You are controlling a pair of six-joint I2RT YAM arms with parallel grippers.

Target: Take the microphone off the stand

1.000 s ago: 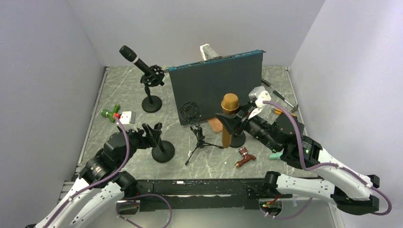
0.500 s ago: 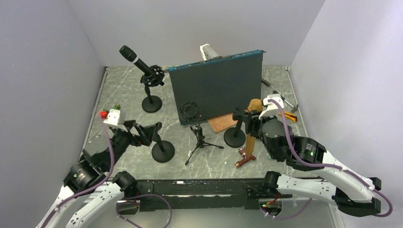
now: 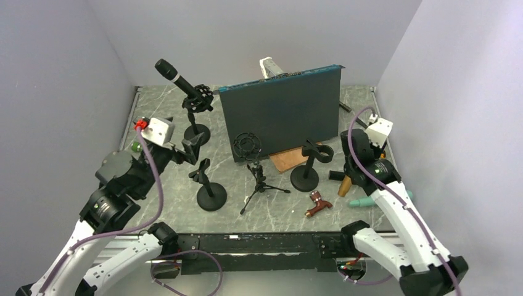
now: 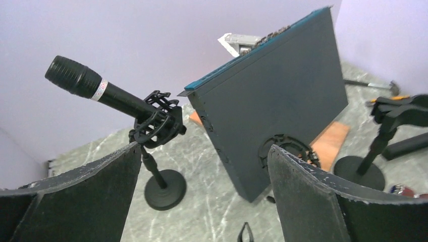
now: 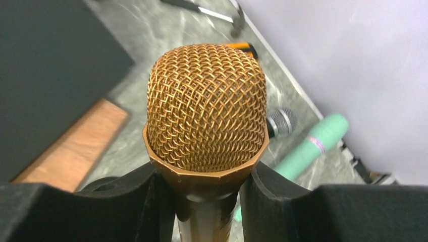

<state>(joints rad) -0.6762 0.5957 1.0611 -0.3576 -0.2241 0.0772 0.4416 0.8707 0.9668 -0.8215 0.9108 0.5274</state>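
Note:
My right gripper (image 3: 345, 177) is shut on the gold microphone (image 3: 344, 186) and holds it low at the right of the table, clear of its stand. In the right wrist view the gold mesh head (image 5: 207, 111) stands up between my fingers (image 5: 126, 201), with my right gripper (image 5: 204, 189) clamped on its neck. The black stand (image 3: 304, 179) with its empty clip (image 3: 317, 151) stands left of it. My left gripper (image 3: 190, 147) is open and empty, raised above the table's left side. It (image 4: 204, 148) faces a black microphone (image 4: 96, 88) on a far stand.
A dark board (image 3: 280, 117) stands upright at the back centre, a copper plate (image 3: 287, 161) before it. A black microphone on a stand (image 3: 196, 132), an empty clip stand (image 3: 211, 196) and a tripod shock mount (image 3: 250, 147) stand left. A mint microphone (image 3: 364, 201) and a red-brown piece (image 3: 317, 203) lie near my right gripper.
My right gripper pulled the gold microphone out of the stand's clip and carried it right and down. My left gripper rose away from the front stand.

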